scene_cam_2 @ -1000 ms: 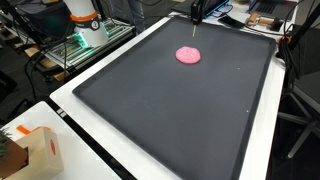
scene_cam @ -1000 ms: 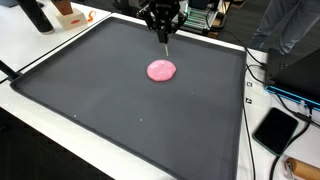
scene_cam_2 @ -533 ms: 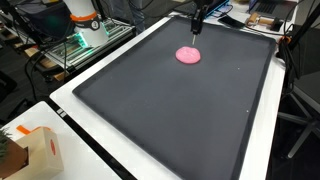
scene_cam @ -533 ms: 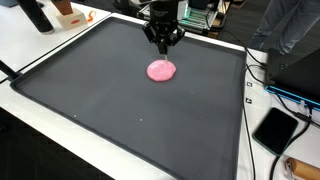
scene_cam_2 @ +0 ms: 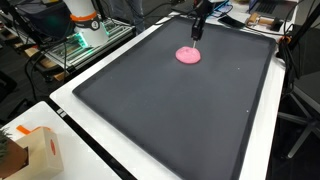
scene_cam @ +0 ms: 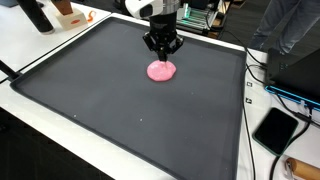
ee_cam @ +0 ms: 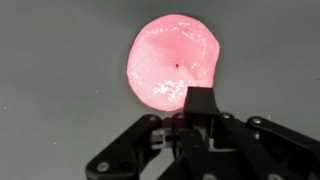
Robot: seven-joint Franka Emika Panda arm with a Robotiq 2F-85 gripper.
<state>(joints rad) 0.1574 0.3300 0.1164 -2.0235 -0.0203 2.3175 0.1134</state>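
Arm (scene_cam: pixel 158 10) pointing straight down, wrist vertical, jaws closed together, tips low

A wide dark mat (scene_cam: pixel 130 125) covers the white table (scene_cam: pixel 35 135), cardboard box (scene_cam_2: pixel 42 150) at one corner, cables (scene_cam: pixel 262 75) trailing alongside.

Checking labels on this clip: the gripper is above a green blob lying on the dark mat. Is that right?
Not quite. The blob is pink, not green, as the wrist view shows plainly. The rest holds: the gripper is above it, and it lies on the dark mat.
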